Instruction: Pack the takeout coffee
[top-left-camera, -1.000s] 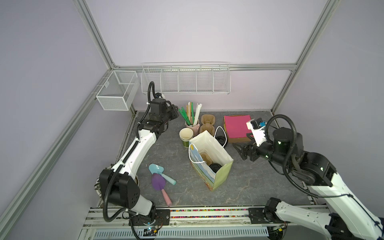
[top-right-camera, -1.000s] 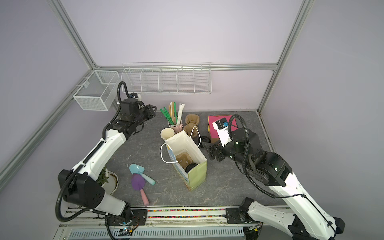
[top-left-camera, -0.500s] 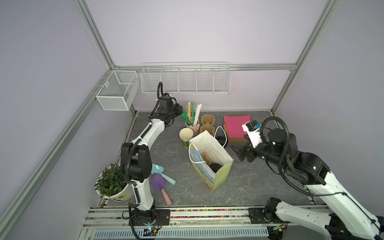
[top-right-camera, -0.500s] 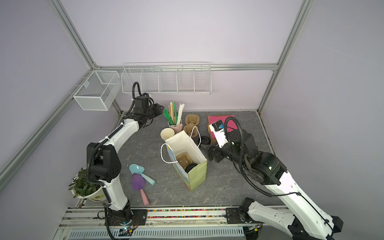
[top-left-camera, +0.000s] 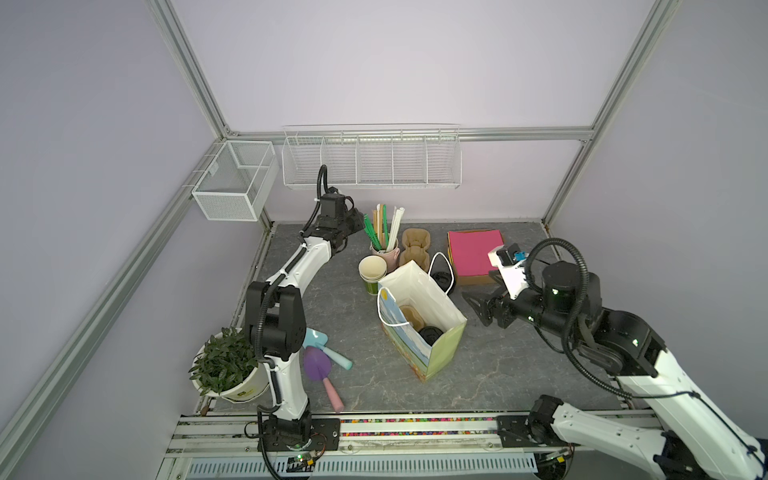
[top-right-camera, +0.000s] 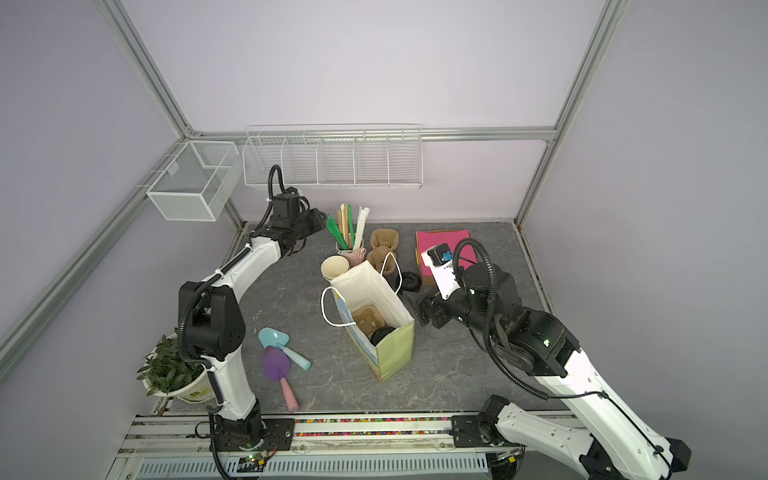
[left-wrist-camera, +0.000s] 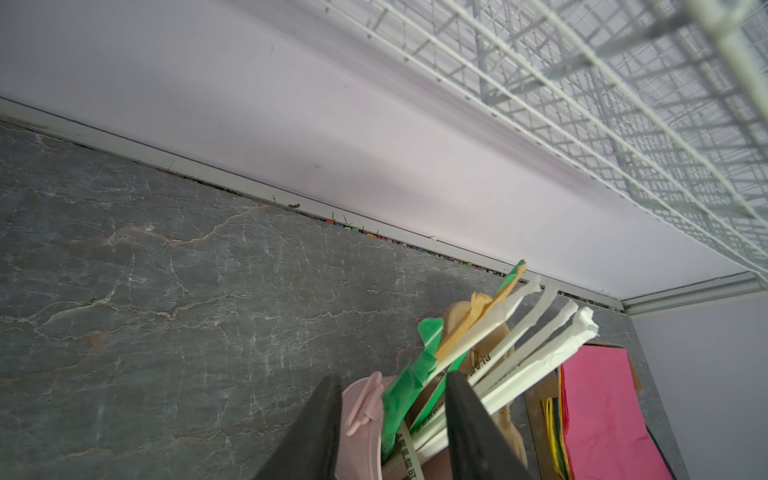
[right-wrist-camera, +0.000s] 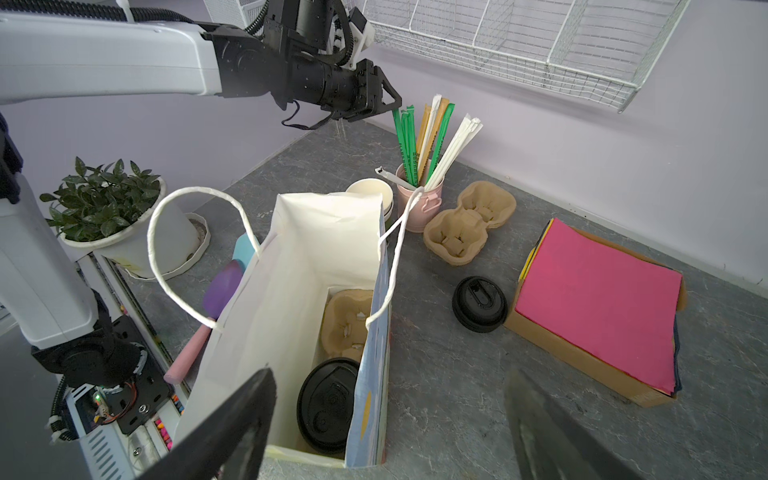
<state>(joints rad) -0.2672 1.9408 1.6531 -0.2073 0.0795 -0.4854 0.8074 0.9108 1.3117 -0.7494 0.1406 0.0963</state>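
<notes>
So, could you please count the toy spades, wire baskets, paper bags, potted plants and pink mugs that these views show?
Toy spades: 2, a teal spade and a purple spade
Wire baskets: 2, a small basket and a long basket
Paper bag: 1
Potted plant: 1
Pink mug: 1
Total: 7

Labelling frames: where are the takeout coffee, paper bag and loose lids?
takeout coffee (right-wrist-camera: 328, 401): right wrist view, its black lid.
paper bag (top-left-camera: 446, 347): in a top view, green end wall.
loose lids (right-wrist-camera: 480, 303): right wrist view, top lid.
</notes>
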